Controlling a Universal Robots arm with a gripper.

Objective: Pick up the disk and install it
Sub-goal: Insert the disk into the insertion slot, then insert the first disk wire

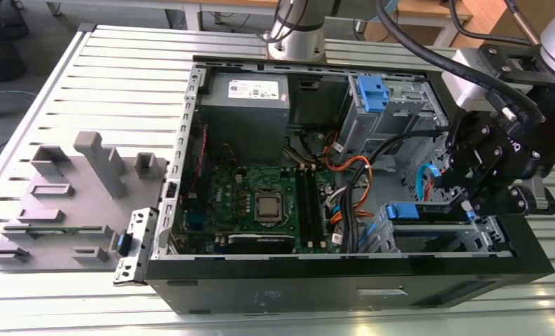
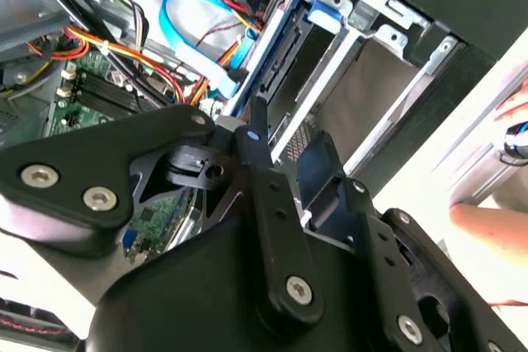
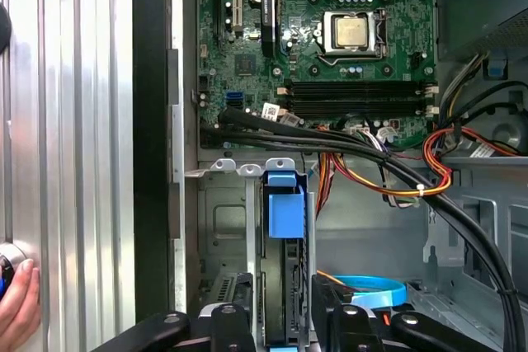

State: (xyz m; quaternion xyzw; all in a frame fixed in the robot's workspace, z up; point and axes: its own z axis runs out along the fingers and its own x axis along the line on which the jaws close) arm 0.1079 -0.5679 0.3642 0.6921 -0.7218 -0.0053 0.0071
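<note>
Flat metal hard disk with blue plastic rails stands apparently seated in the grey drive bay of the black computer case, the gripper astride it, hold impossible to tell.

Disk inside computer case, tool just above it

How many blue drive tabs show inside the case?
2, on the exterior view's right: one blue tab atop the tall drive cage, another tab on the low bay. Others may be hidden.
</note>
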